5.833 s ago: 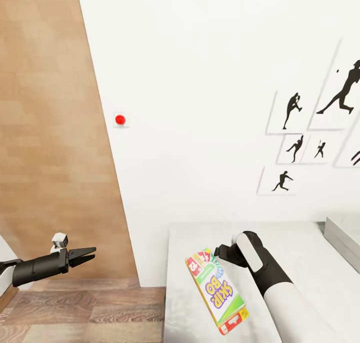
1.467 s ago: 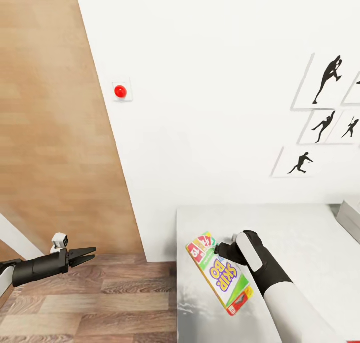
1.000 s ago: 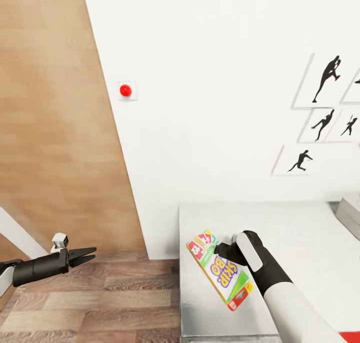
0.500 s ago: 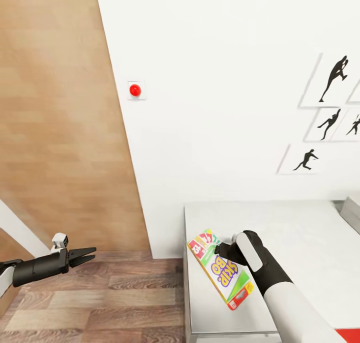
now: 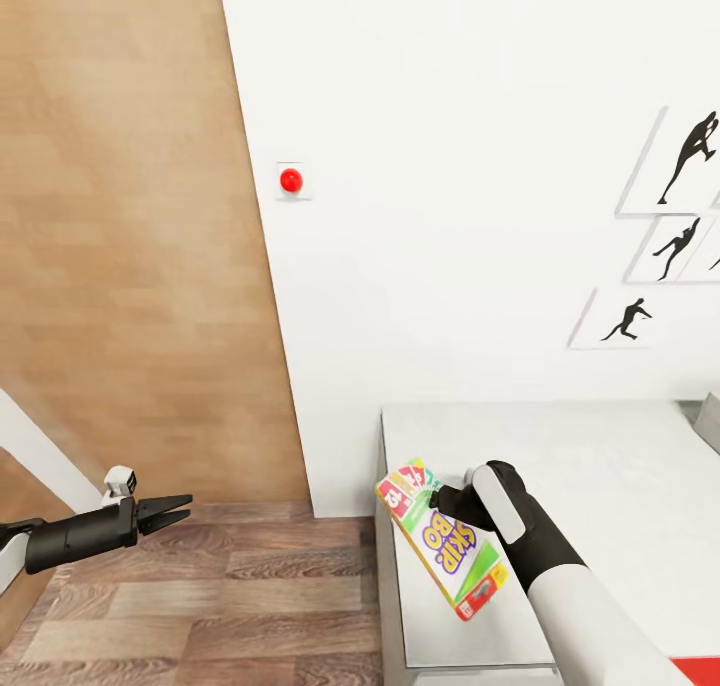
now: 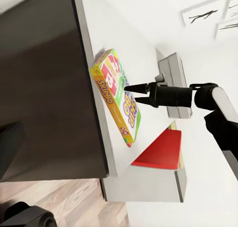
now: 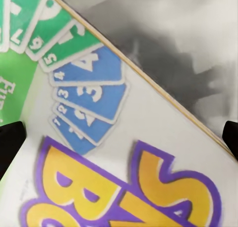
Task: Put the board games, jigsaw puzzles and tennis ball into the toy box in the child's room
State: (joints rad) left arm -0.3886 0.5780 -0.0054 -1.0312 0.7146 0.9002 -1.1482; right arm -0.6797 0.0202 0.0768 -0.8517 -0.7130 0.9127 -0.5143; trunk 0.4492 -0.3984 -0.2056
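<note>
My right gripper (image 5: 437, 499) is shut on the top edge of a board game (image 5: 441, 548), a white-and-green Skip-Bo box with a yellow-and-purple logo. It hangs tilted just over the near left corner of the pale grey table (image 5: 600, 476). In the left wrist view the same gripper (image 6: 133, 94) pinches the box (image 6: 119, 100) from the side. The box's printed face (image 7: 99, 138) is close up in the right wrist view, with dark fingertips (image 7: 10, 143) at its edges. A pale grey toy box (image 6: 171, 81) stands further along the table. My left gripper (image 5: 186, 507) is open and empty over the floor.
A wood-panelled door (image 5: 130, 226) stands left of the white wall, which carries a red button (image 5: 291, 179) and framed silhouette pictures (image 5: 690, 156). Wood-plank floor (image 5: 220, 606) lies left of the table. A red flat thing (image 6: 159, 150) rests on the table's near part.
The whole view has shifted, so the camera has moved: wall, button and table edge slid right. Both arms keep their pose and the game stays in my right gripper.
</note>
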